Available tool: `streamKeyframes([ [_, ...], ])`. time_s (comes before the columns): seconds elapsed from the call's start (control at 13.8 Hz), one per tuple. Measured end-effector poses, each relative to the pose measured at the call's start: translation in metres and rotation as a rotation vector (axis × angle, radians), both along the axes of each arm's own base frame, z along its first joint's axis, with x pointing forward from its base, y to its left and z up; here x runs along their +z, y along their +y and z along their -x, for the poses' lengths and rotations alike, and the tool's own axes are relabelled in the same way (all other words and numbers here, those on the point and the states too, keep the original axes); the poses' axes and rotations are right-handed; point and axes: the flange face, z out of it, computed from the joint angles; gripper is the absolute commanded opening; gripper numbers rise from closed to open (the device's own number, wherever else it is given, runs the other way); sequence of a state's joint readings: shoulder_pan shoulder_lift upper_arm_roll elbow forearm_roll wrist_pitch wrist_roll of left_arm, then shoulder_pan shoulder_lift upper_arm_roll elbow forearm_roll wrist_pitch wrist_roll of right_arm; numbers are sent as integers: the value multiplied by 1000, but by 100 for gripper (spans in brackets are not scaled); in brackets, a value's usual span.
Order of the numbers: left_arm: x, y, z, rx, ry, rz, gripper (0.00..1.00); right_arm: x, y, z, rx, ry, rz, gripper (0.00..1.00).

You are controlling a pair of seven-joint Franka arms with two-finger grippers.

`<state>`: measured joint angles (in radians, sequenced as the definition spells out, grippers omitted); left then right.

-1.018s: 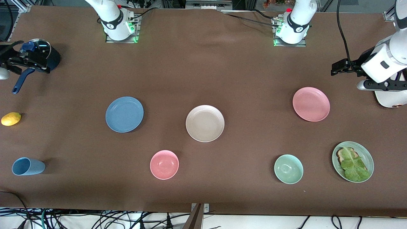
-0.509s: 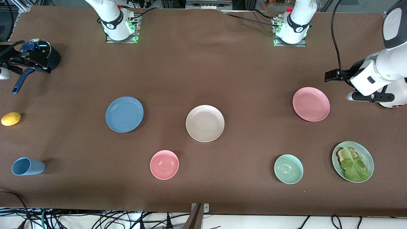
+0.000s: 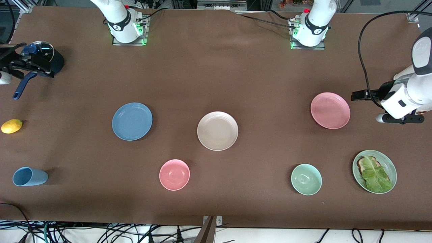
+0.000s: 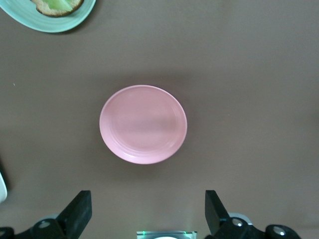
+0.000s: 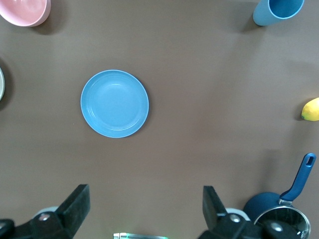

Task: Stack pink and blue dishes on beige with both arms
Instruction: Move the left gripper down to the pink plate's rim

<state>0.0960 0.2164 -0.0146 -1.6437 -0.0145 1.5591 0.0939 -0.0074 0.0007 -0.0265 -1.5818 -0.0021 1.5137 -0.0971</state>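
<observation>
We have just swung our spread-open left gripper (image 3: 353, 96) closer beside the round matte pink plate (image 3: 330, 110), toward the left arm's end from the round beige plate (image 3: 217, 130), ready to pick it up, while our spread-open right gripper (image 5: 144, 209) waits high up by the blue-handled pot.

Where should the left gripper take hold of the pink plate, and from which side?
Probably at the rim. The pink plate lies flat, wide and shallow, so only its thin raised edge fits between fingers. The open left gripper is up toward the left arm's end of the table; that nearest edge, with bare table around it, looks easiest.
</observation>
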Motion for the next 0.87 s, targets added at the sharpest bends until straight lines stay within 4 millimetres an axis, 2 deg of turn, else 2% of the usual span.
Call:
streamKeyframes([
  [0.15, -23, 35, -8, -32, -14, 26, 100, 0, 0, 0, 0, 0, 0, 100],
  [0.29, -47, 59, -13, -52, -18, 43, 100, 0, 0, 0, 0, 0, 0, 100],
  [0.51, -85, 82, -16, -83, -44, 77, 100, 0, 0, 0, 0, 0, 0, 100],
  [0.87, -139, 111, -4, -108, -89, 169, 100, 0, 0, 0, 0, 0, 0, 100],
])
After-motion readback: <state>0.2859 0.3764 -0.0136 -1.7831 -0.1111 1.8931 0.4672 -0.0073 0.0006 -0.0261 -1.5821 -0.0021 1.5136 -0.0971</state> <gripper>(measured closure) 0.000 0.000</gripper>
